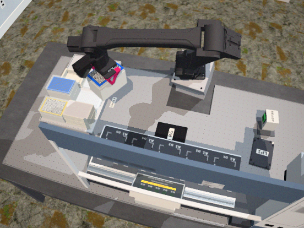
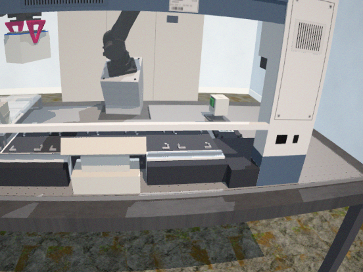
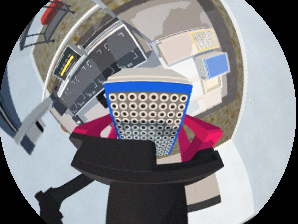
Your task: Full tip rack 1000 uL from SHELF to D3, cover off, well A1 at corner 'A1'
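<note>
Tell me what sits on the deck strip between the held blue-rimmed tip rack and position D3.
In the top view, the blue-rimmed tip rack hangs in the pink-fingered gripper. Towards D3 lie unoccupied D5 and D4; the black regrip nest is beside D3.

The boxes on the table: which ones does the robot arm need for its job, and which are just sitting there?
For the job:
- blue-rimmed tip rack with pale rings, held aloft
- pink-fingered gripper, shut on it
- dark deck slot marked D3, where the rack goes
- green READY key, pressed last

Just sitting there:
- blue-topped rack
- yellow-rimmed rack
- beige sealed blocks
- black RG nest
</note>
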Action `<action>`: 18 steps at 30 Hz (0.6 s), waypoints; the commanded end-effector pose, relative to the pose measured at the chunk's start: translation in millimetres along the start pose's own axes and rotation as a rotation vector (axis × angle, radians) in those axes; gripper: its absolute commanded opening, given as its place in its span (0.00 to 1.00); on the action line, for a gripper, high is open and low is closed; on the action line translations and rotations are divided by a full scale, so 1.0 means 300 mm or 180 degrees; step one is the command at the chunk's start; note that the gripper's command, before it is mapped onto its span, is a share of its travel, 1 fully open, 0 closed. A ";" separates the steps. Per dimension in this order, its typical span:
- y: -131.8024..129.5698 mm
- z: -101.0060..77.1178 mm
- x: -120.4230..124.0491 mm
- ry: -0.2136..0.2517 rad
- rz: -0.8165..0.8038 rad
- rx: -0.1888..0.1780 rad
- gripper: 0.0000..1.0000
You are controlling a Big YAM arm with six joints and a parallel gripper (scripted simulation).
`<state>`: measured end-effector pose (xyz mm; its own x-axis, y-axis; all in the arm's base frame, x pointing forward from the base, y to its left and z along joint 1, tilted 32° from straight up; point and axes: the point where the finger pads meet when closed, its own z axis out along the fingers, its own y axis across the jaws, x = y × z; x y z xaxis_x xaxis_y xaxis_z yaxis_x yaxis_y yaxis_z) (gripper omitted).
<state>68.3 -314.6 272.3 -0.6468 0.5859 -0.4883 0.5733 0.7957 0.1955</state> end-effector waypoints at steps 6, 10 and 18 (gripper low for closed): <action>-0.020 -0.098 -0.071 -0.0147 -0.0792 0.0234 0.00; -0.020 -0.098 -0.071 -0.0140 -0.0982 0.0238 0.00; -0.020 -0.097 -0.071 -0.0123 -0.1427 0.0246 0.00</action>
<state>68.3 -314.6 272.3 -0.7940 0.3065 -0.5249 0.3412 0.9394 0.0323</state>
